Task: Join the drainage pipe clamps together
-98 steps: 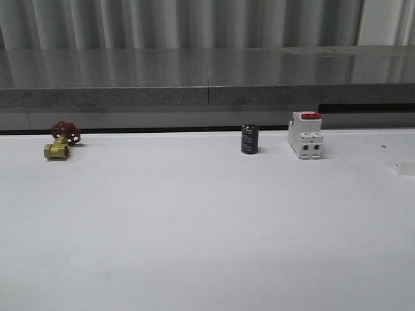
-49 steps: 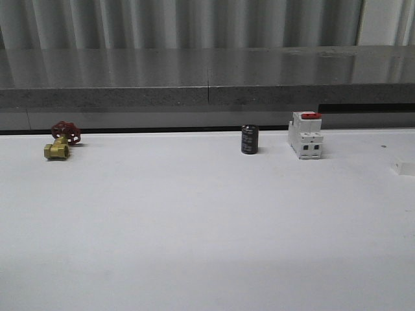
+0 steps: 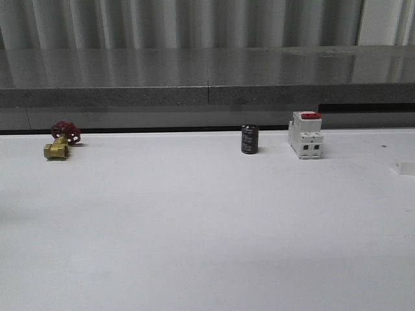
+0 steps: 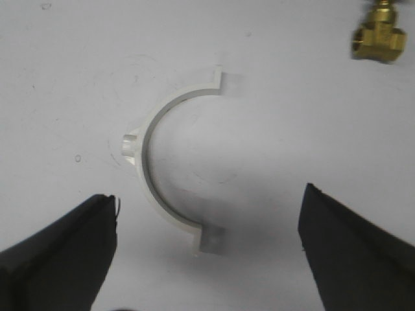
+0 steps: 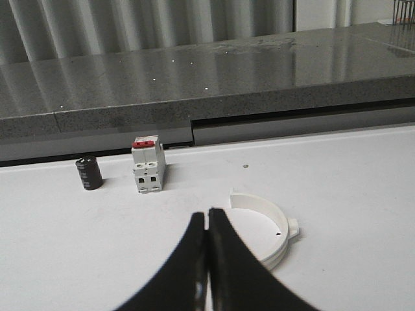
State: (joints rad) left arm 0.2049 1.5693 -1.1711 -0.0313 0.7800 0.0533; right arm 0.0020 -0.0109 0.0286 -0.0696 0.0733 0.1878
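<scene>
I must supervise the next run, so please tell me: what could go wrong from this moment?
1. The left gripper is open above one clamp half, which lies flat and thin on the table; the fingers could slide over it or push it away.
2. The right gripper is shut just before the other clamp half; advancing without opening would probably shove it.

It looks like a workshop or robotics test lab: a plain white bench (image 3: 207, 227) carries hardware parts, a brass valve (image 3: 58, 146) with a red handwheel, a black capacitor (image 3: 249, 139) and a circuit breaker (image 3: 306, 135), before a grey speckled stone ledge (image 3: 207, 78) and corrugated metal wall (image 3: 181, 23).
</scene>
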